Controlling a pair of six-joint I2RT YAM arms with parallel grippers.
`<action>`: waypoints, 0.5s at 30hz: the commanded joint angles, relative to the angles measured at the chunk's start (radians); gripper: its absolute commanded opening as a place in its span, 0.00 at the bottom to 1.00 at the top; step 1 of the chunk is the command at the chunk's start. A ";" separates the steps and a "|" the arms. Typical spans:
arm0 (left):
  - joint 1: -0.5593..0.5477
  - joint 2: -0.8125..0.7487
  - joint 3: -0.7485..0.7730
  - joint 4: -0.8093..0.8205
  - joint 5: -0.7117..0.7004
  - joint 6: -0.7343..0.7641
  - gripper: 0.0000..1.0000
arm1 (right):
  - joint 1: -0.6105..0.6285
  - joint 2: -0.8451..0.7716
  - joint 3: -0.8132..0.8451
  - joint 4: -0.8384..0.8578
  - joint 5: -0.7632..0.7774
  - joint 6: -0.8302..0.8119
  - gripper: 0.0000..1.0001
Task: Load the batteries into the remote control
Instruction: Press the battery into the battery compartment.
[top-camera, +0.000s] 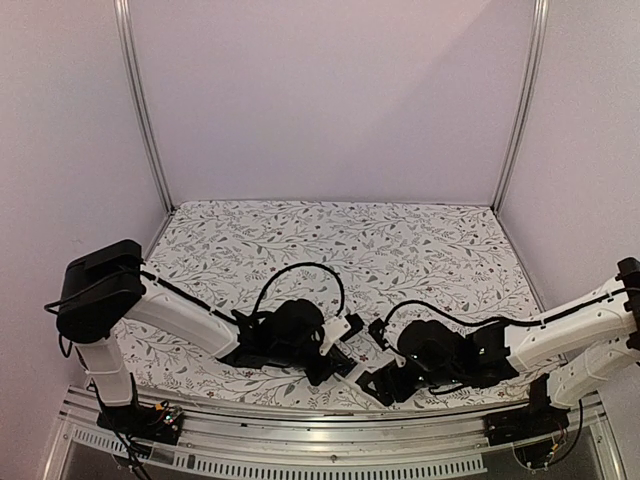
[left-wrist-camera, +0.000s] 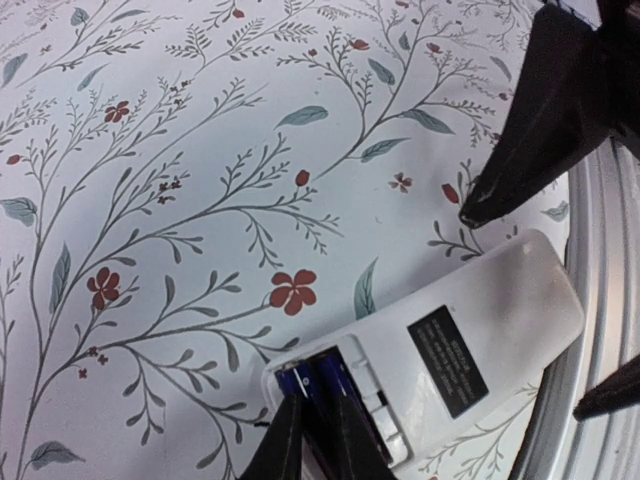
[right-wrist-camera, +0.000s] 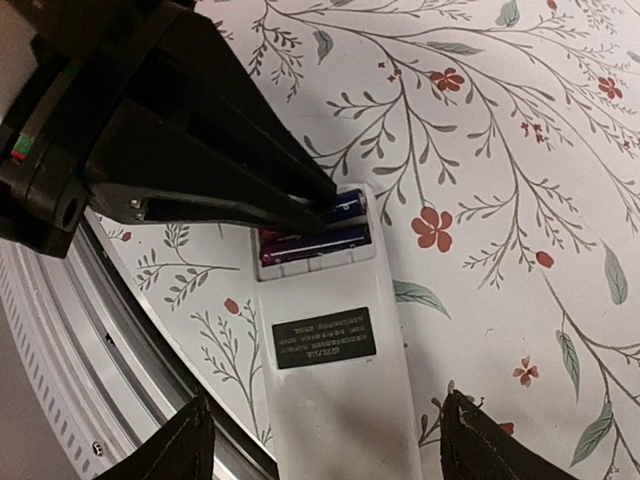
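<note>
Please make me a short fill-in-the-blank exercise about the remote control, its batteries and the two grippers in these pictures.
1. The remote control lies on the floral cloth with its ___ side up.
2. Its open slot holds ___ batteries.
3. The left gripper, its tips at the batteries, is ___.
4. The right gripper, with a finger on either side of the remote control, is ___.

Missing words: back; two; slightly open; open.

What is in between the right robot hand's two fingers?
The remote control, back up, with the batteries in its slot, lies between the right gripper's open fingers. The right wrist view shows it.
</note>
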 joint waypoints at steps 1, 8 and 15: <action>-0.011 0.017 0.009 -0.054 -0.006 0.007 0.12 | 0.059 0.041 -0.019 0.097 0.108 -0.079 0.76; -0.011 0.011 0.017 -0.069 -0.011 -0.007 0.13 | 0.084 0.103 -0.041 0.110 0.156 -0.100 0.76; -0.011 0.011 0.021 -0.078 -0.008 -0.011 0.14 | 0.110 0.137 -0.046 0.122 0.134 -0.158 0.74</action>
